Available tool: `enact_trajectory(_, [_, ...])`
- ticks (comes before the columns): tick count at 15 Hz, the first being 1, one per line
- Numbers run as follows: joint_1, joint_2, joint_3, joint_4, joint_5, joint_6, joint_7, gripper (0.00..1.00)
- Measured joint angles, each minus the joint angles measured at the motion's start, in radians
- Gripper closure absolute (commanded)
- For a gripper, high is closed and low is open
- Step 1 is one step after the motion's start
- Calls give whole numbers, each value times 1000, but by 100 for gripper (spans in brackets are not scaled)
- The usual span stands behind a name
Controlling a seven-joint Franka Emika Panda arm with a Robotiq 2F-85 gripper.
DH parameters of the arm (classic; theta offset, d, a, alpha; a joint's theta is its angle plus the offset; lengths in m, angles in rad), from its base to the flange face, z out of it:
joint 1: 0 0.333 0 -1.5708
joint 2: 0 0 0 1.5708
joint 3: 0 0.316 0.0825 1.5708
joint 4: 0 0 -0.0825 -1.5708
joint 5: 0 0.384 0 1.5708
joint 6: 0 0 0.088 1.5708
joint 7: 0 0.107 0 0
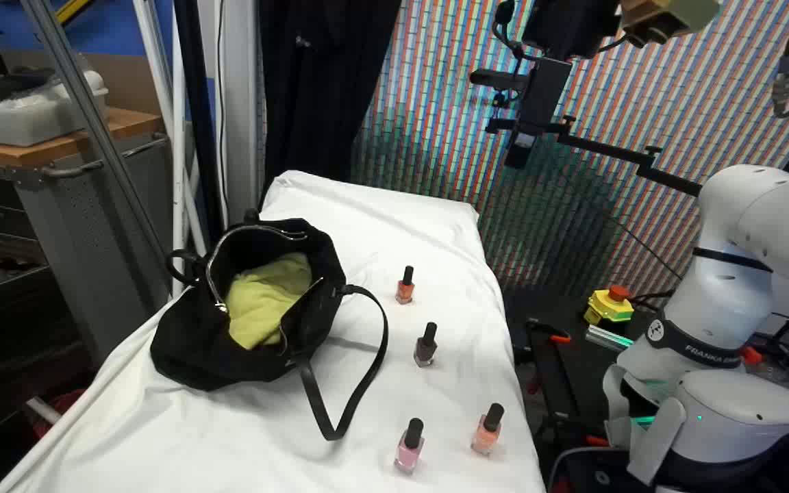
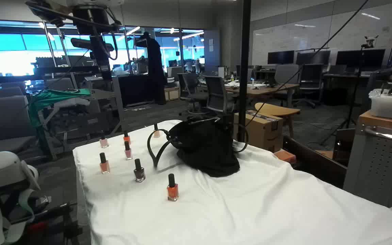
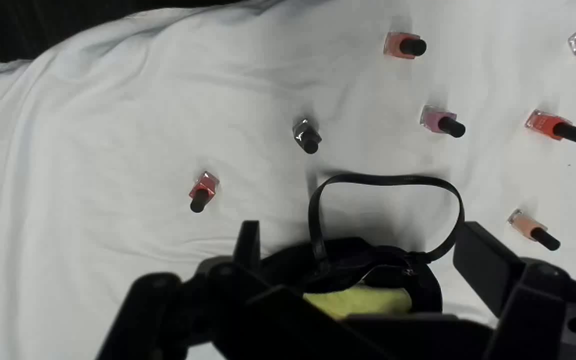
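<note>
Arm (image 1: 737,294): looks like a hover before contact — any pickup would call for lining up, then lowering.
Gripper (image 3: 359,230): spread wide, empty, high above the white sheet (image 1: 394,212).
Black bag (image 1: 230,356): resting mouth open, framed between the jaws in the wrist view, well below.
Dark bottle (image 3: 306,135), red bottle (image 3: 204,186): upright beyond the jaws — apart, untouched.

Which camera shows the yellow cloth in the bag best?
An exterior view, which shows the yellow cloth most fully through the open top of the black bag. The wrist view shows a patch, partly cut off by the hand. Nowhere else is it visible; the bag's side hides it.
</note>
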State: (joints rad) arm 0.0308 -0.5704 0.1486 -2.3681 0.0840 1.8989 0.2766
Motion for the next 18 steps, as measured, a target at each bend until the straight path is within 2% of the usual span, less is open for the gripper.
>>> enact_trajectory(8, [-4, 0, 0, 2, -2, 3, 7, 0])
enact_trajectory(18, [-86, 146, -11, -73, -24, 159, 137, 0])
